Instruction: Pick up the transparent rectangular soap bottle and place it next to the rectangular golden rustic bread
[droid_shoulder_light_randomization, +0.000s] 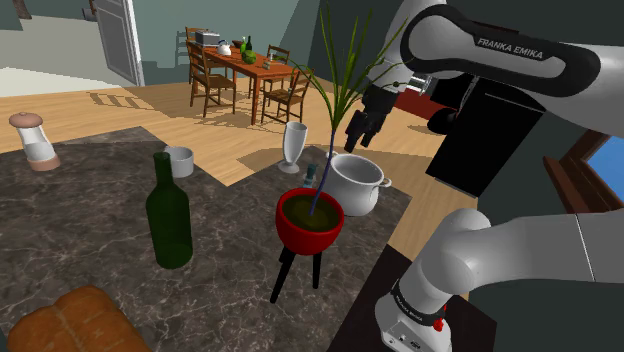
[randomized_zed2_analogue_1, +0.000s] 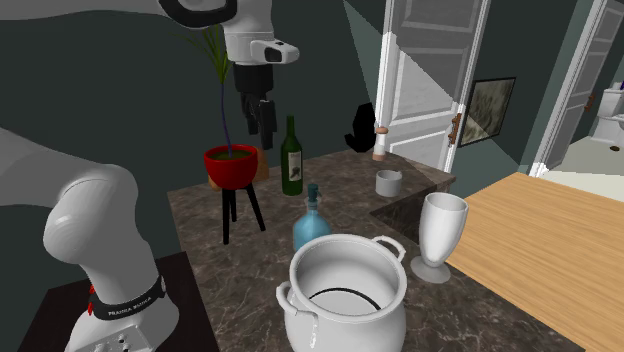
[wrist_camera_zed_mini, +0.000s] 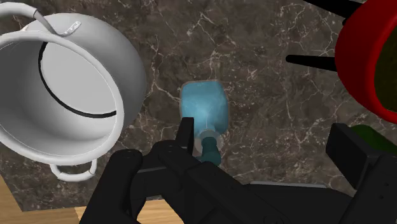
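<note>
The soap bottle (randomized_zed2_analogue_1: 312, 222), pale blue and see-through, stands upright on the dark marbled surface (randomized_zed2_analogue_1: 340, 190). It is crowded between the white two-handled pot (randomized_zed2_analogue_1: 345, 295) and the red planter (randomized_zed2_analogue_1: 232, 165) on its black tripod legs. A white goblet (randomized_zed2_analogue_1: 440, 235) stands near the pot, toward the second exterior view's right. A dark green wine bottle (randomized_zed2_analogue_1: 291, 155) stands behind the soap bottle in that view, with a small grey cup (randomized_zed2_analogue_1: 388, 183) and a grinder (randomized_zed2_analogue_1: 380, 143) farther back.

The tool (randomized_zed2_analogue_1: 259, 132) hangs well above the surface, its fingers spread with nothing between them. In the wrist view the bottle's cap lies just beside one finger (wrist_camera_zed_mini: 186, 137) (whether they touch is hard to tell).

In the shoulder view the red planter covers most of the soap bottle, leaving a sliver of its top. The bread (droid_shoulder_light_randomization: 70, 320), golden brown, lies at that view's lower left corner, cut off by the edge. It is well apart from the soap bottle, with the wine bottle between them. A dining table (droid_shoulder_light_randomization: 262, 68) and chairs (droid_shoulder_light_randomization: 210, 80) stand on the wooden floor (droid_shoulder_light_randomization: 130, 110) beyond.
</note>
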